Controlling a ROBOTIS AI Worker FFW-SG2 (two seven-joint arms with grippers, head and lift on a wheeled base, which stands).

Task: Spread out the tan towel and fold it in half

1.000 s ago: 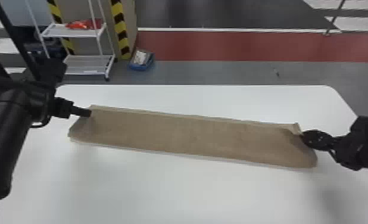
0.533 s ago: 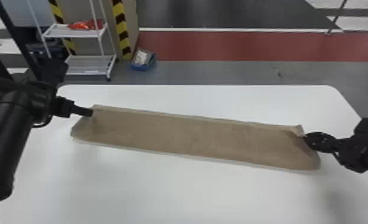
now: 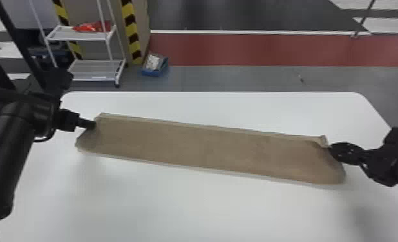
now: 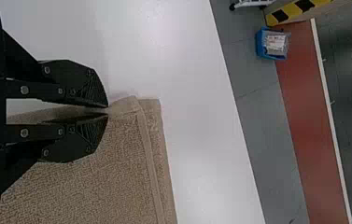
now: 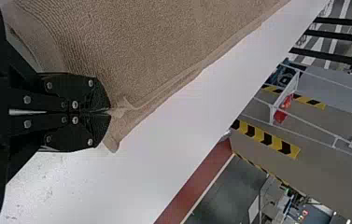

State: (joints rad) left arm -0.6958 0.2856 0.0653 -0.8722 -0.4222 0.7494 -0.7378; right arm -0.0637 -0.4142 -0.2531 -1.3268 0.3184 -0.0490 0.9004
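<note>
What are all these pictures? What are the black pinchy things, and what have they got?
They show a robot with two black arms. Each arm ends in a gripper, a bit like a hand with two flat fingers. The big picture comes from a camera on its head, looking down. The other two come from cameras on its wrists, so they look turned sideways.

A tan towel lies in a long strip on a white table. Another edge peeks out along its far side, so it looks doubled over. The left gripper pinches it near one end, and the right gripper pinches it near the other.
</note>
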